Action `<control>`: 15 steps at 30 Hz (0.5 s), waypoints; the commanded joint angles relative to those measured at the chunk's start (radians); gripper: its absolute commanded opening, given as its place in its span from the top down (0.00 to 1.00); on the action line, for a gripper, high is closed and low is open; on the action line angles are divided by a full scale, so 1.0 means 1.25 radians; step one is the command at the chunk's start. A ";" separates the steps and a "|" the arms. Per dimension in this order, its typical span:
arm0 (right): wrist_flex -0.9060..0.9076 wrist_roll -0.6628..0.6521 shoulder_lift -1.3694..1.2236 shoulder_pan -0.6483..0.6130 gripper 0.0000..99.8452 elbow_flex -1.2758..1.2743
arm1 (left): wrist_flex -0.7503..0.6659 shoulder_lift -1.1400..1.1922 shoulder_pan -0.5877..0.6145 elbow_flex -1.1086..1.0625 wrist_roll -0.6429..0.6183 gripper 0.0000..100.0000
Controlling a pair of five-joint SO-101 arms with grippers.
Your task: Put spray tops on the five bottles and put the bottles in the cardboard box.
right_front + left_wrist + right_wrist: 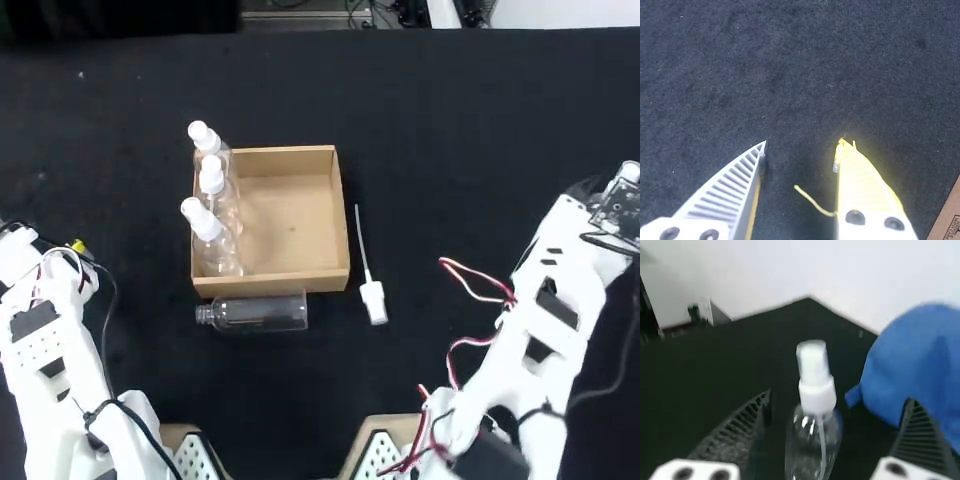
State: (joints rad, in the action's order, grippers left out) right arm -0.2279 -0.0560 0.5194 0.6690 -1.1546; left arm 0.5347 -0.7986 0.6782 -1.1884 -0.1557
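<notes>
Right wrist view: we have the right gripper open with nothing between its jaws; a capped bottle and a blue object are farther ahead. Our left gripper hangs open over bare surface, while an uncapped bottle lies before the cardboard box, a spray top beside it.

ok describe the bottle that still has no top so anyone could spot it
Find the cardboard box in the middle of the black table. Just below it in the high view, outside its wall, a clear bottle lies on its side. Unlike the three bottles inside the box, which carry white spray tops, its neck is bare.
</notes>
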 commanded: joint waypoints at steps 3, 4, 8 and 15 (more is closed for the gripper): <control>-0.120 -0.005 -0.160 0.023 0.65 0.075 | -0.016 -0.025 0.004 0.012 -0.006 0.80; -0.136 -0.005 -0.188 0.023 0.65 0.082 | -0.016 -0.025 0.004 0.012 -0.006 0.80; -0.210 -0.005 -0.266 0.023 0.65 0.088 | -0.016 -0.025 0.004 0.012 -0.006 0.80; -0.296 -0.005 -0.348 0.021 0.65 0.089 | -0.016 -0.023 0.004 0.012 -0.006 0.80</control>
State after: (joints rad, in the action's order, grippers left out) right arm -0.5178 -0.0575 0.1097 0.6736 -1.1070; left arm 0.5347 -0.7986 0.6782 -1.1884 -0.1557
